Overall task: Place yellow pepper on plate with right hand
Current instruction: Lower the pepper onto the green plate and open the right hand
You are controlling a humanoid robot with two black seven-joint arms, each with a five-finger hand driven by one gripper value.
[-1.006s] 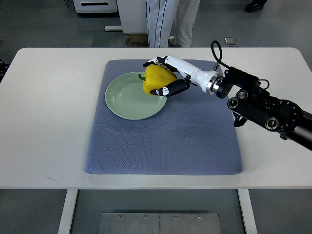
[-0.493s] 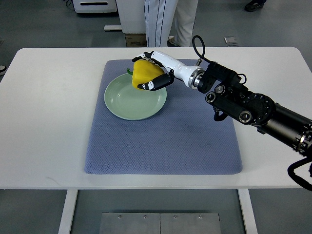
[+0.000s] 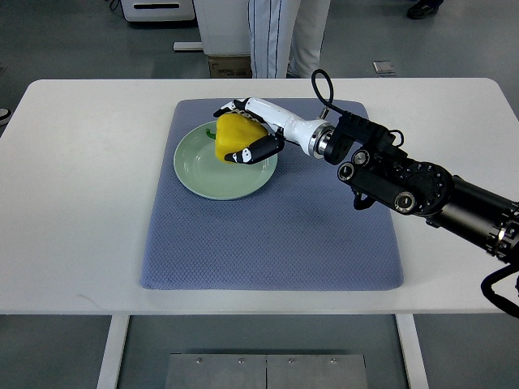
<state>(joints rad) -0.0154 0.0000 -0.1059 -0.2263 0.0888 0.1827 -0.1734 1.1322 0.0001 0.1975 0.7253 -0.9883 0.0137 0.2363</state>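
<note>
Pepper point(image 3: 233, 136) over plate point(image 3: 199, 174), which lies on mat point(image 3: 276, 235).

Person point(image 3: 280, 32) cut off above legs

The right hand point(image 3: 247, 130) grips the yellow pepper point(image 3: 231, 138) over the green plate point(image 3: 195, 174) — on a blue mat point(image 3: 268, 235).

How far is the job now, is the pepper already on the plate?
Done: the yellow pepper is carried over the green plate. In hand: the right robot hand grips it; contact with the plate is unclear. Left: release it and withdraw.
</note>
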